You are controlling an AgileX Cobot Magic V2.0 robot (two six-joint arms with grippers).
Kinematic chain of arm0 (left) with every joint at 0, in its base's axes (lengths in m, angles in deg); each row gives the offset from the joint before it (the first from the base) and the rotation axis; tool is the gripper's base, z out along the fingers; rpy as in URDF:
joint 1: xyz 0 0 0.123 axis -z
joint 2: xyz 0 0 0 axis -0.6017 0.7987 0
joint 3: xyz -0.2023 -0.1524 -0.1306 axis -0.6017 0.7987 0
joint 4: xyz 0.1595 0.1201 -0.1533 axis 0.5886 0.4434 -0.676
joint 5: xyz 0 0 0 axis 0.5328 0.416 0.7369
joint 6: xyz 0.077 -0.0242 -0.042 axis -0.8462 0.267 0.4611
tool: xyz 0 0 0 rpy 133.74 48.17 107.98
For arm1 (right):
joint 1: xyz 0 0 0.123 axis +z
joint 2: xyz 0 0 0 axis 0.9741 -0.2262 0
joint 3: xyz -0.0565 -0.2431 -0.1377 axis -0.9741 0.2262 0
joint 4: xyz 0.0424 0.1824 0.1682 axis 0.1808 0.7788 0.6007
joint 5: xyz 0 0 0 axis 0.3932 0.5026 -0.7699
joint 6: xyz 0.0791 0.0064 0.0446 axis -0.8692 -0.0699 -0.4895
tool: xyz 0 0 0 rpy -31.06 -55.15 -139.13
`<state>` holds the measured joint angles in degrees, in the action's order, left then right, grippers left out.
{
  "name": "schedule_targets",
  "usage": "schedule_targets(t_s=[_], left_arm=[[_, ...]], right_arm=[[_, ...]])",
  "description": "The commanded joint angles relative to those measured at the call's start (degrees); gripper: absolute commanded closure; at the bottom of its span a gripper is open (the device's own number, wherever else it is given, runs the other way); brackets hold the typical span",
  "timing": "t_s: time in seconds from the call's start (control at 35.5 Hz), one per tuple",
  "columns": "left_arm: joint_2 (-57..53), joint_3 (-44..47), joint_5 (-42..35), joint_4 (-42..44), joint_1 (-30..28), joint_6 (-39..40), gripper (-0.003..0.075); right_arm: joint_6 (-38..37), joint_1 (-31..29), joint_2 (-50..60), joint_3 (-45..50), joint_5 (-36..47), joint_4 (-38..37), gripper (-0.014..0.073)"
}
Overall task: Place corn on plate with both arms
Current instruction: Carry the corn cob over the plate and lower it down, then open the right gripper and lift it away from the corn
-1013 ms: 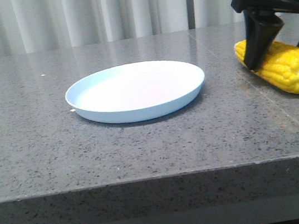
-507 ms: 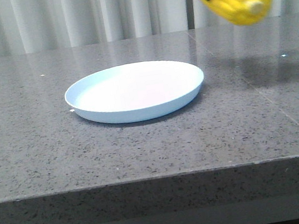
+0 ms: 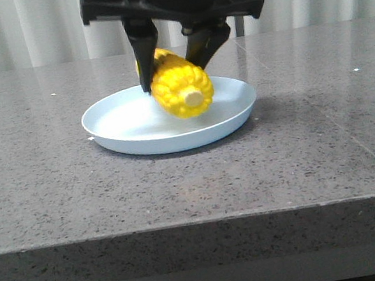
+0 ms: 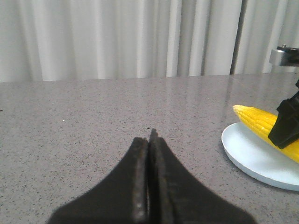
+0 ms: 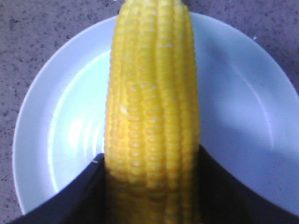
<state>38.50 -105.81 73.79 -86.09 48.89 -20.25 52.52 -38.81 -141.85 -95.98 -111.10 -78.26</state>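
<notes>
Right gripper (image 3: 175, 68) is clamping the corn (image 3: 178, 87) over the plate (image 3: 112, 134).
Its black fingers (image 3: 143, 55) are pressing both sides of the cob, whose pale stub end is facing the front camera, low above the plate's middle; contact with the plate is unclear. Left gripper (image 4: 149, 154) is sitting pinched together, holding nothing, above the grey stone table (image 4: 70, 121), well apart from the plate.

The front view looks low and level across the table (image 3: 180, 184), near its edge. The left wrist view sits low, looking across the table towards curtains (image 4: 117, 37). The right wrist view looks straight down, very close. All three share the plate (image 3: 124, 139) and corn (image 3: 178, 85).
</notes>
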Motion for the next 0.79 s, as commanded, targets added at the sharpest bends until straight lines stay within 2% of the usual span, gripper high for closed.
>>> schedule_targets(t_s=[0.0, 0.28, 0.45, 0.65, 0.7, 0.76], left_arm=[[0.7, -1.3, -5.0, -0.1, 0.0, 0.4, 0.0741], [0.7, -1.3, -5.0, -0.1, 0.0, 0.4, 0.0741], [0.7, -1.3, -5.0, -0.1, 0.0, 0.4, 0.0741], [0.7, -1.3, -5.0, -0.1, 0.0, 0.4, 0.0741], [0.7, -1.3, -5.0, -0.1, 0.0, 0.4, 0.0741], [0.7, -1.3, -5.0, -0.1, 0.0, 0.4, 0.0741]], right_arm=[[-0.2, -0.1, 2.1, -2.1, 1.3, -1.5, 0.0293], [-0.2, -0.1, 1.3, -2.1, -0.2, -1.6, 0.006], [-0.2, -0.1, 4.6, -2.2, -0.2, -3.5, -0.0022], [-0.1, -1.0, 9.7, -6.6, -3.1, -6.1, -0.0003], [0.2, -2.0, 10.0, -9.1, -5.5, -6.1, 0.0076], [0.2, -3.2, 10.0, -11.1, -8.0, -6.1, 0.02]])
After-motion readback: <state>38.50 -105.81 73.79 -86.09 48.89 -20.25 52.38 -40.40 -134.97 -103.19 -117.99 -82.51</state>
